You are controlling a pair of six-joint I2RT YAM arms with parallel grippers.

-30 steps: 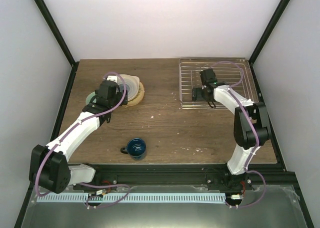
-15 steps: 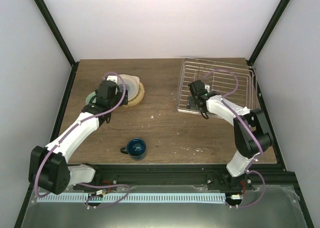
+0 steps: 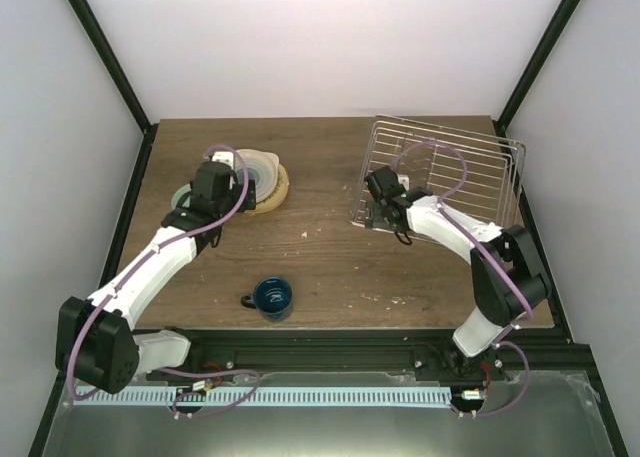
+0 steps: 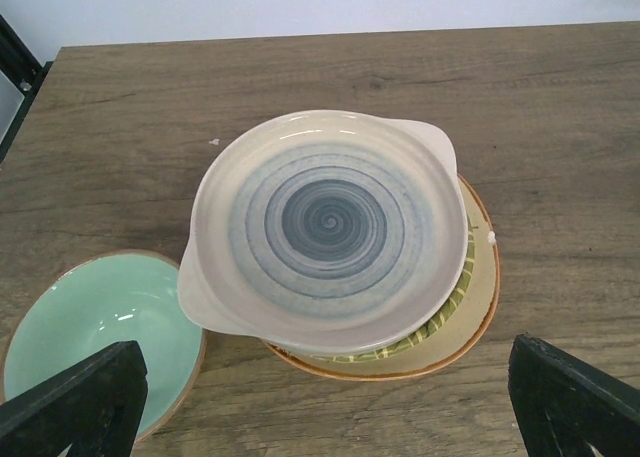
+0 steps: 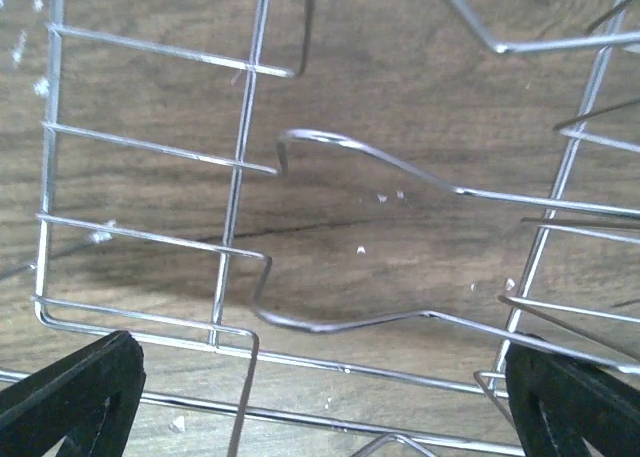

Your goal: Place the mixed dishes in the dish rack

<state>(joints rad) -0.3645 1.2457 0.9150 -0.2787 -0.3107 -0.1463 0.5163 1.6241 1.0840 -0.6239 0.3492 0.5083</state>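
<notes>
The dish rack (image 3: 490, 177), silver wire, stands tipped at the back right, its right side lifted off the table. My right gripper (image 3: 381, 205) is at its near left corner, open, with rack wires (image 5: 240, 177) running between the wide-spread fingers (image 5: 70, 397). At the back left a cream plate with teal rings (image 4: 330, 227) tops a stack (image 3: 264, 177) over a lime green plate (image 4: 455, 299) and a tan one (image 4: 482, 287). A mint bowl (image 4: 90, 327) sits beside it. My left gripper (image 4: 320, 417) hovers open just short of the stack. The dark blue mug (image 3: 271, 295) stands near the front.
Black frame posts rise at both back corners, and white walls close in the table (image 3: 320, 247) on three sides. The tipped rack's right edge reaches over the table's right border. Crumbs dot the wood near the middle and front.
The right gripper has moved left and nearer, and the rack came with it, sliding left and tipping up on its right side. The left arm has hardly moved.
</notes>
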